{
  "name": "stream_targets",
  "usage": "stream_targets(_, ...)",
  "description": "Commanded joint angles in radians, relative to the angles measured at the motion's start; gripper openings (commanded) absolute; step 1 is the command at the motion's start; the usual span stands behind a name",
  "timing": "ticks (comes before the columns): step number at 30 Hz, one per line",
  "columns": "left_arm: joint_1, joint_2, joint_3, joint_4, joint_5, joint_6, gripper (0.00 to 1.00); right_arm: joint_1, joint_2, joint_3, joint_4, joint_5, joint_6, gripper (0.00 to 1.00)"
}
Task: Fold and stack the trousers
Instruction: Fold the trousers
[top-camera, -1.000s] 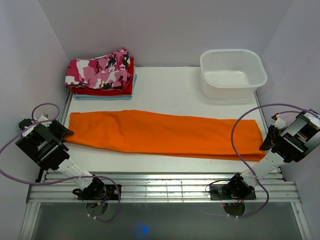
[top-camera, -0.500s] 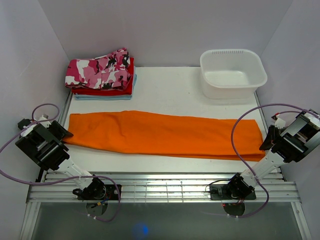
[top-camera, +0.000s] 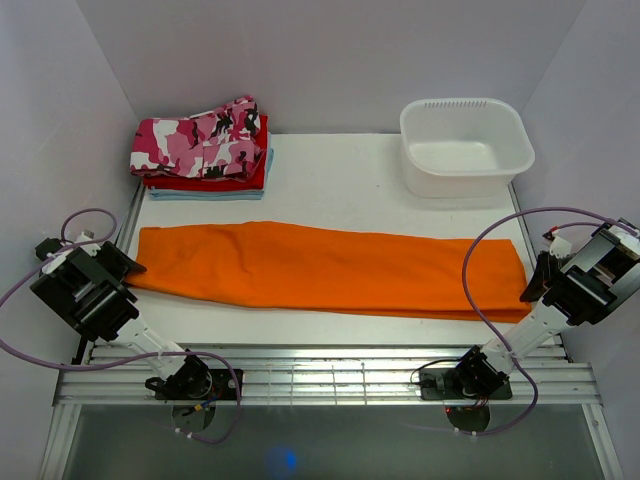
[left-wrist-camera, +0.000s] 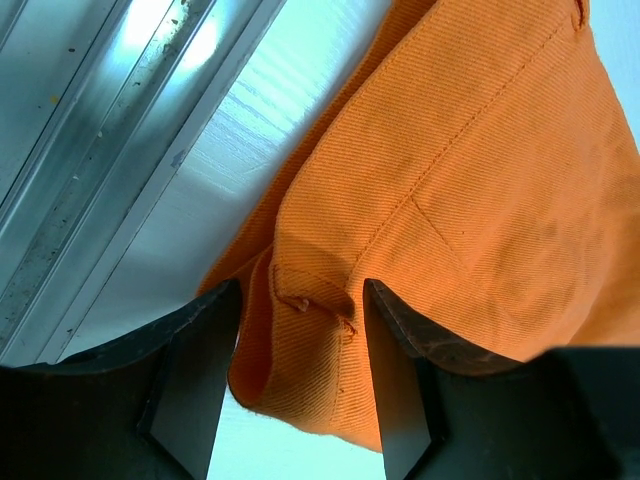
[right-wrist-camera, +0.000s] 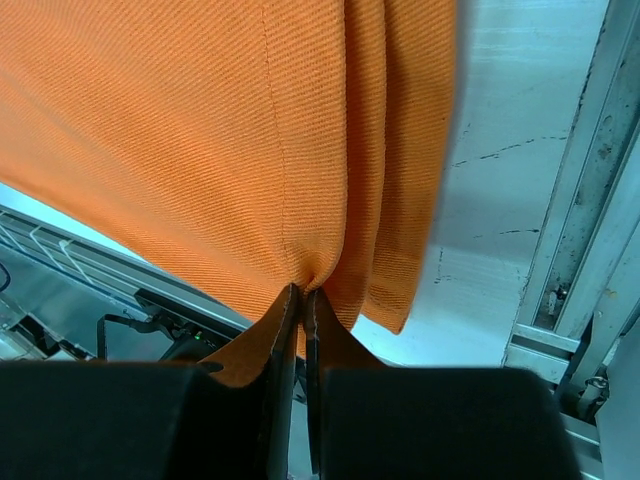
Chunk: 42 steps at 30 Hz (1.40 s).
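The orange trousers (top-camera: 330, 265) lie folded lengthwise in one long strip across the table, waist end at the left. My left gripper (top-camera: 130, 266) is at that left end and stands open. A waistband corner (left-wrist-camera: 300, 340) with a belt loop sits loosely between its black fingers (left-wrist-camera: 190, 370), around my left gripper (left-wrist-camera: 300, 380). At the right end my right gripper (top-camera: 528, 288) is shut on the trousers. In the right wrist view the cloth (right-wrist-camera: 200, 130) bunches into the pinched tips of my right gripper (right-wrist-camera: 303, 300).
A white tub (top-camera: 465, 180) stands at the back right. At the back left a pink camouflage garment (top-camera: 200, 140) tops a red one (top-camera: 245, 180) and a light blue one (top-camera: 200, 195). Aluminium rails (top-camera: 320, 365) run along the near edge, and walls close in on both sides.
My left gripper has barely moved and is still at the trousers' left end. The right arm and the trousers have not moved.
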Motion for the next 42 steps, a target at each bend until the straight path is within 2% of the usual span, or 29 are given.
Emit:
stream_targets(1,0.012,0.049,-0.013,0.033,-0.132,-0.001,0.64,-0.147,0.007,0.087,0.228,0.089,-0.044,0.08)
stream_targets(25,0.012,0.06,0.001,0.036,-0.163,-0.009,0.65,-0.165,0.01,0.075,0.341,0.195,-0.035,0.08)
stream_targets(42,0.012,0.052,0.015,0.028,-0.165,-0.008,0.65,-0.163,-0.009,-0.022,0.439,0.248,-0.042,0.08)
